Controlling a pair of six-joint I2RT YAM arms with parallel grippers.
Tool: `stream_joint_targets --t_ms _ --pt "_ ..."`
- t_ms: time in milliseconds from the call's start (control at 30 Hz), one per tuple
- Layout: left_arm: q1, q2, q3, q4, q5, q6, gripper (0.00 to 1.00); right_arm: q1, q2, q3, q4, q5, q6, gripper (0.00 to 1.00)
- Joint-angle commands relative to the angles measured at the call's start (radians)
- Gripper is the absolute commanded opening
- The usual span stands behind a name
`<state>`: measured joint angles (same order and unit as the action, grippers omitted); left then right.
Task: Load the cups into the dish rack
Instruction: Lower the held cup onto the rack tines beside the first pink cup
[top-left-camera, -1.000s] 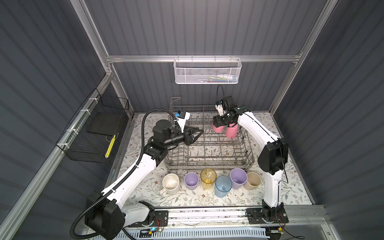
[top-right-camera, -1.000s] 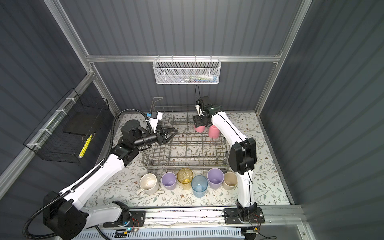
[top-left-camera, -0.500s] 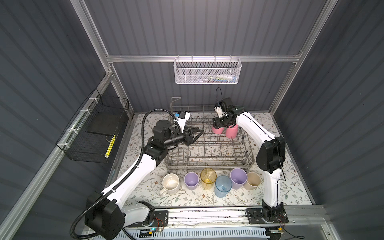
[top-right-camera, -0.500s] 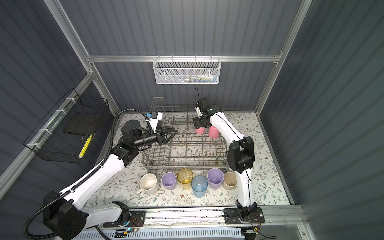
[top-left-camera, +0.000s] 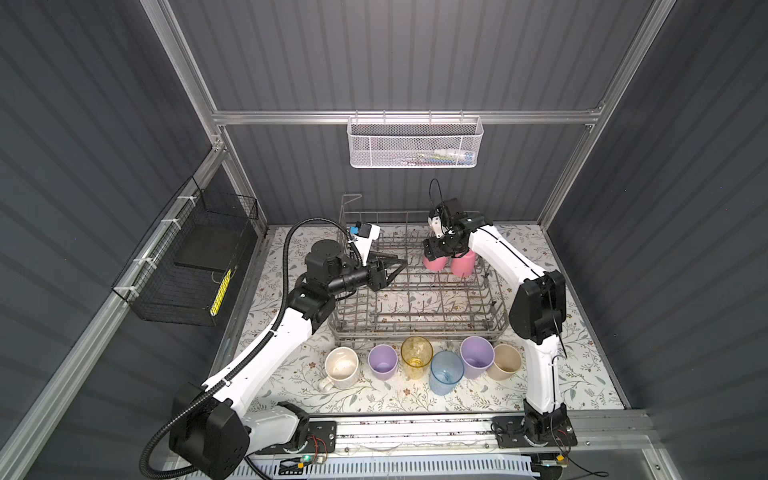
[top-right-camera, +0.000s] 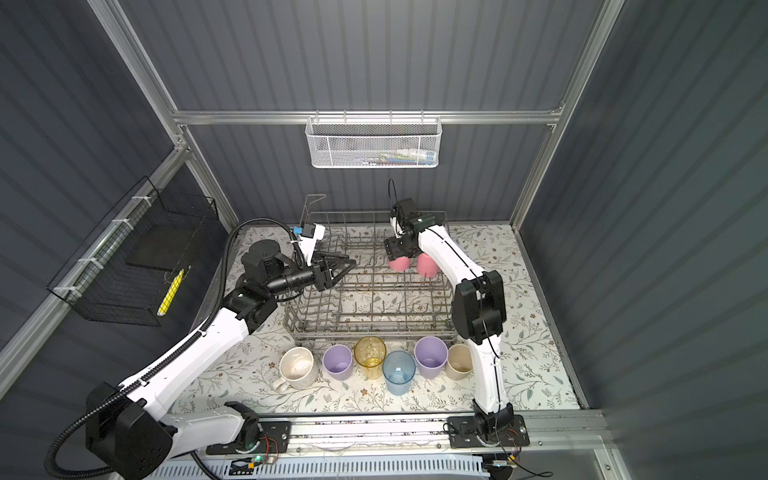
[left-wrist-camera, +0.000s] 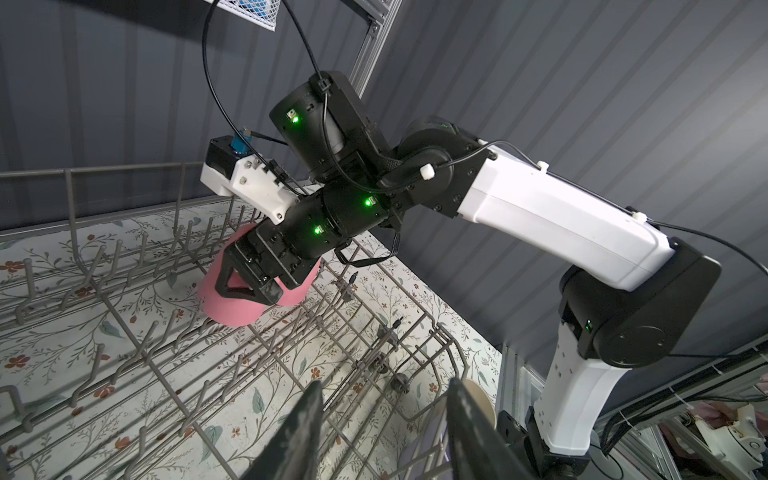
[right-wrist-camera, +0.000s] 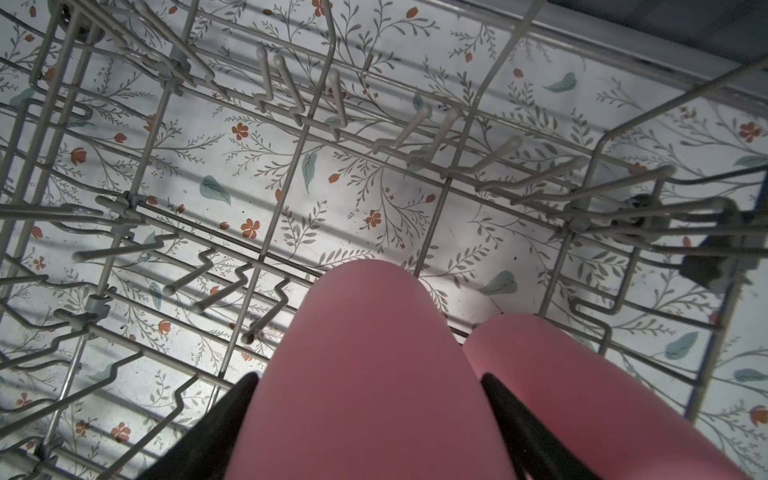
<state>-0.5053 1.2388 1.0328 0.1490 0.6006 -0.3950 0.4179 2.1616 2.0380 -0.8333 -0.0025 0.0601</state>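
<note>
Dish rack (top-left-camera: 415, 330) holds pink cup (top-left-camera: 435, 264) upside down, upper middle of frame. Right gripper (top-left-camera: 433, 252) around it, grip tight or loose unclear. Open wide, lift straight up. Left gripper (top-left-camera: 399, 267) half open, empty.

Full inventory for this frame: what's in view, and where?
dish rack: 1, grey, on floral mat
pink cups: 2, pink, upside down, rack's far right corner
lilac cups: 2, lilac, row before the rack
yellow tumbler: 1, yellow, same row
blue tumbler: 1, blue, same row
beige cup: 1, beige, row's right end
mug: 1, cream, row's left end
mesh basket: 1, white, back wall
wire basket: 1, black, left wall
left gripper: 1, black, open, over rack
right gripper: 1, black, astride a pink cup
</note>
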Motion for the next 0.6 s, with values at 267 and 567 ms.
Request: stream_joint_targets --t_ms 267,567 --pt "0.004 -0.024 -0.013 -0.012 0.000 0.018 0.48 0.001 0.030 -0.015 0.021 0.006 0.015 0.83" --pt "0.004 -0.021 -0.010 -0.012 0.002 0.020 0.48 0.000 0.030 -0.018 0.026 0.011 0.021 0.88"
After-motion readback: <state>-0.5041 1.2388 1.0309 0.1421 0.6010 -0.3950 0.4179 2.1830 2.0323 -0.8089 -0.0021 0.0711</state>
